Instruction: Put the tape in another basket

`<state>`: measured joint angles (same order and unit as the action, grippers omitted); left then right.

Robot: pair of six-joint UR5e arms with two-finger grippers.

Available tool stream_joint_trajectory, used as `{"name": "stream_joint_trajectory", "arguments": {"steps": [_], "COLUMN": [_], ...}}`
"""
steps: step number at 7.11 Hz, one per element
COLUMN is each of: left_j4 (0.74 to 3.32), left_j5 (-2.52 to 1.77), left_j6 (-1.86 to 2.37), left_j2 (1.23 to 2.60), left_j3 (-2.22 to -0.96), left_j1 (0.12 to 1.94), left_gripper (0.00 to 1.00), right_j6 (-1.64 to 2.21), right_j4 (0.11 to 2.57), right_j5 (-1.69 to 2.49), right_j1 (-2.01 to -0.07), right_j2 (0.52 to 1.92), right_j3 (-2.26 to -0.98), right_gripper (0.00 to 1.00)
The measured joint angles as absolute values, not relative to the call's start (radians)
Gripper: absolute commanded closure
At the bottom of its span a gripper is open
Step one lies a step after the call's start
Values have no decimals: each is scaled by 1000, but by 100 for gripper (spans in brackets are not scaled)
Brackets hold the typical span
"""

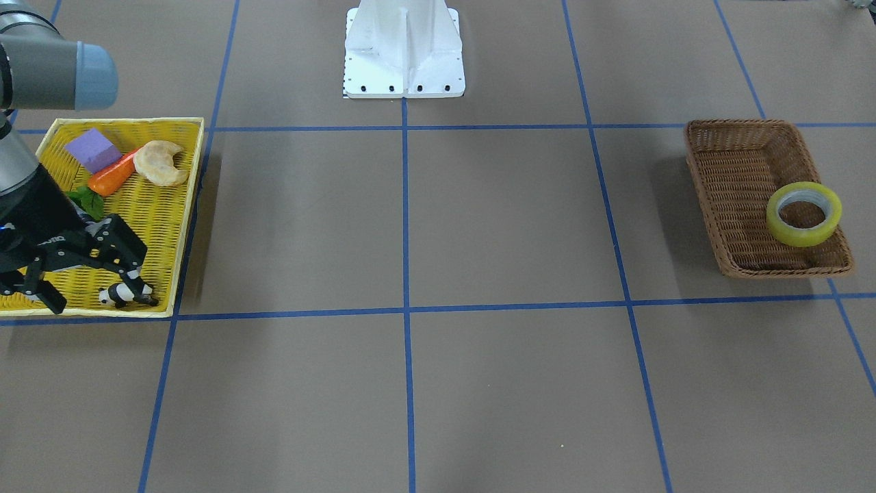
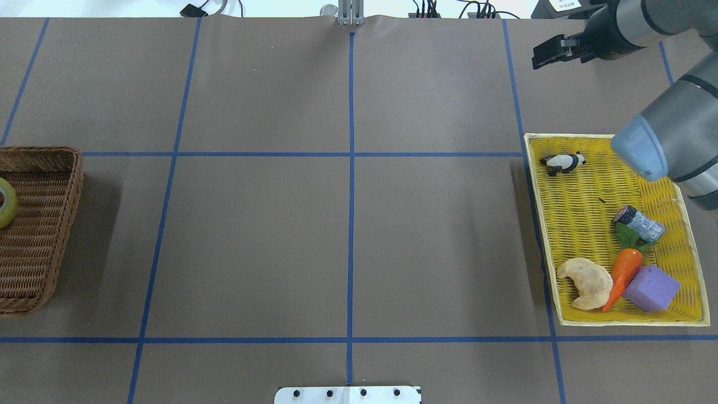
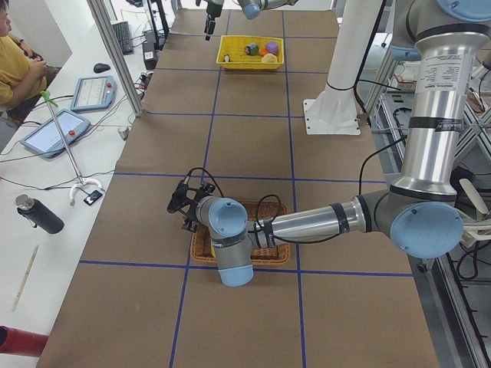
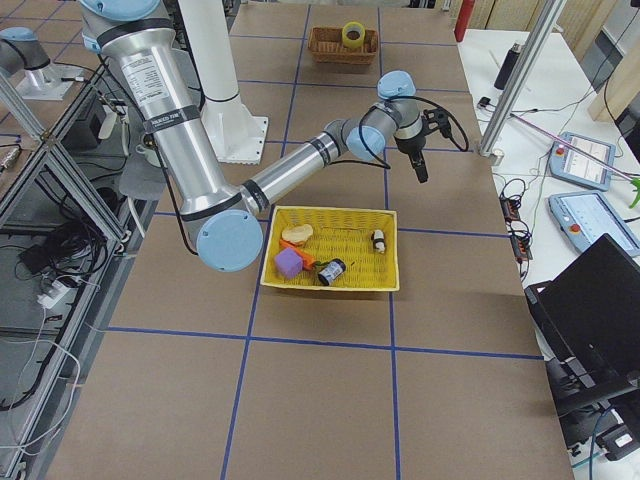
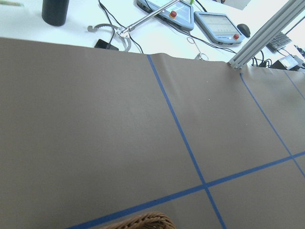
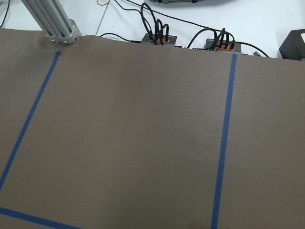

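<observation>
Tape: lying tilted against a wall inside the basket; far across the table from the right gripper; sitting there, it is suggesting the move is done.
Right gripper: hanging with jaws spread wide, holding nothing; hovering high, just past the tray on the operators' side; probably parking clear of it.
Left gripper: hovering just beside the basket, which is lying between it and the robot; likely standing clear of the tape; its jaws are standing wide open.
Hidden: the overhead edge is cutting off most of the tape; the left arm is covering it from the left side; the right arm is masking part of the tray, including the cylinder.
</observation>
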<state>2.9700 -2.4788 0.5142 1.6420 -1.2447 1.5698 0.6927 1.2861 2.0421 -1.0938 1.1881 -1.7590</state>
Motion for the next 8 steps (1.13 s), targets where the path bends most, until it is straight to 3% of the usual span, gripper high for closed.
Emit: {"name": "stream_joint_trajectory", "arguments": {"steps": [4, 8], "left_j4": [2586, 1880], "left_j5": [-2289, -2177], "left_j6": [21, -204], "left_j2": [1642, 1645], "left_j3": [-1260, -1471], "left_j1": [1611, 1633], "left_gripper": [1, 1], "right_j6": [571, 267], "right_j4": [1353, 1566], "right_j5": [2083, 2173], "right_j1": [-1190, -1340], "right_j2": [1249, 1287], "right_j3": [-1752, -1740], "right_gripper": [0, 0]}}
